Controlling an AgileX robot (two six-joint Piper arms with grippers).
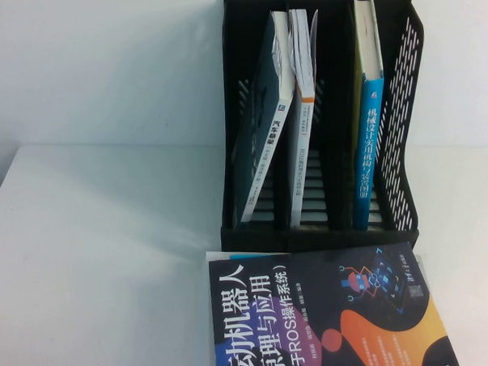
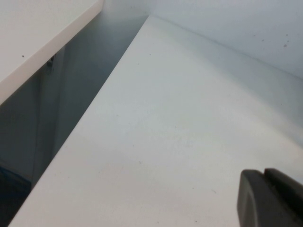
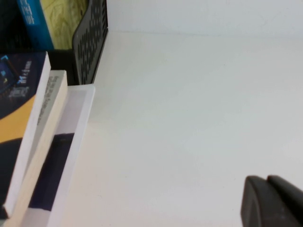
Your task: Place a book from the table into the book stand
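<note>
**Cream-and-blue book stands in the rack's right slot**

The black book stand (image 1: pixel 399 117) sits at the back of the white table (image 1: pixel 95 249), and the book (image 1: pixel 367 115) with the blue spine and white Chinese title stands upright in its right-hand slot, close to the perforated side wall. In the left slot a teal-covered book (image 1: pixel 261 127) leans over to the right, and beside it a grey book with an orange edge (image 1: pixel 303 80) leans too (its pages fanned slightly at the top). In front of the stand, the black robot-cover book (image 1: pixel 327 324) lies flat on top of a stack.

Neither arm shows from above. The left gripper (image 2: pixel 271 198) hangs over bare tabletop, its jaws shut and empty. The right gripper (image 3: pixel 272 202) hovers over the table beside that stack, likewise shut and empty.
</note>
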